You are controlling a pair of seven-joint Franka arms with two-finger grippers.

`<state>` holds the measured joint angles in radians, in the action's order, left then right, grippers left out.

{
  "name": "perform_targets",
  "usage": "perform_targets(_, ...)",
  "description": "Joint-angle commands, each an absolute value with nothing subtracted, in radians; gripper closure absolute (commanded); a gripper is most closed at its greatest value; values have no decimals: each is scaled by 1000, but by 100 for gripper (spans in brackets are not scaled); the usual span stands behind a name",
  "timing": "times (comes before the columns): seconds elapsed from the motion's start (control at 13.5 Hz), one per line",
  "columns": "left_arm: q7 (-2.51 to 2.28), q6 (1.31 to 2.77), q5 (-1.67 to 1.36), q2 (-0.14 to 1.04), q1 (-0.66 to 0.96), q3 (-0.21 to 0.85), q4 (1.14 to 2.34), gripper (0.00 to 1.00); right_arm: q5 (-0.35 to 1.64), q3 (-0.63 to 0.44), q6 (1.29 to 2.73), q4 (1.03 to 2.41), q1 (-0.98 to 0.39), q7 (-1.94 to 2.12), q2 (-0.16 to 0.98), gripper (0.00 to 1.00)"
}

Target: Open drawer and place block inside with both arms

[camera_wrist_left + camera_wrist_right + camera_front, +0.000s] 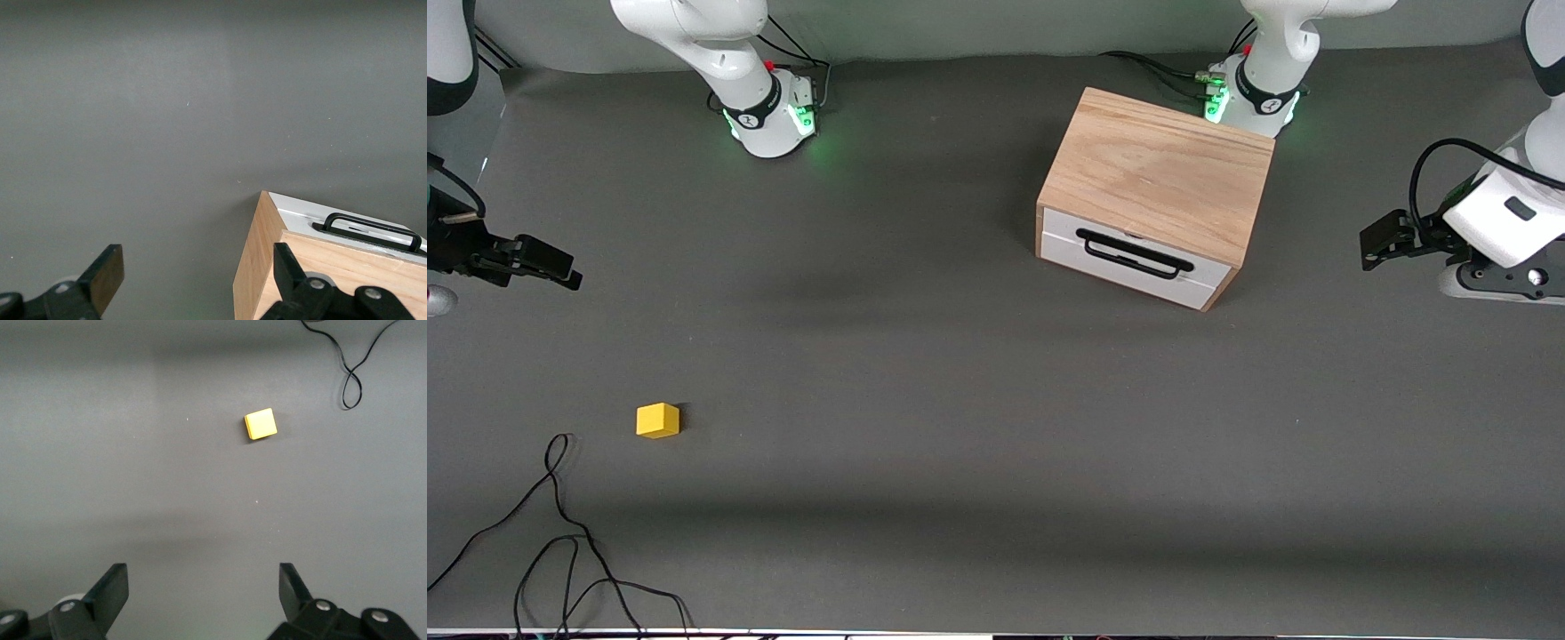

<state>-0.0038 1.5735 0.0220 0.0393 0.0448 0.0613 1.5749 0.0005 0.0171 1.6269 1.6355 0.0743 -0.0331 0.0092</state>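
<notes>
The light wooden box stands near the left arm's base. Its drawer has a white front and a black bar handle, and it is shut. The box corner and the handle also show in the left wrist view. The yellow block lies on the mat toward the right arm's end, nearer to the front camera; it also shows in the right wrist view. My left gripper is open and empty in the air beside the box. My right gripper is open and empty over the mat, apart from the block.
Loose black cables lie on the mat near the front edge, close to the block, and one loop shows in the right wrist view. The dark grey mat spreads between the block and the box.
</notes>
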Motion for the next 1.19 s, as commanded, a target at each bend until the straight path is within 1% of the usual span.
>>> perform_targets(0.0, 5, 1574, 31, 32, 46, 63, 1582, 0, -5, 21, 1627, 1632, 72, -37, 6, 0)
perform_targets(0.44, 9, 1574, 31, 32, 46, 63, 1582, 0, -5, 23, 1632, 1628, 72, -32, 9, 0)
perform_targets(0.59, 18, 1562, 32, 57, 44, 63, 1575, 0, -9, 15, 1638, 1629, 75, -6, 17, 0)
perform_targets(0.81, 18, 1536, 29, 61, 44, 64, 1577, 0, -17, 3, 1640, 1626, 110, 99, 32, 0)
perform_targets(0.96, 12, 1529, 23, 61, 46, 64, 1577, 0, -18, -32, 1647, 1624, 127, 171, 46, 0)
perform_targets(1.11, -29, 1514, 21, 58, 60, 71, 1574, 0, -15, -93, 1681, 1618, 127, 274, 69, 0)
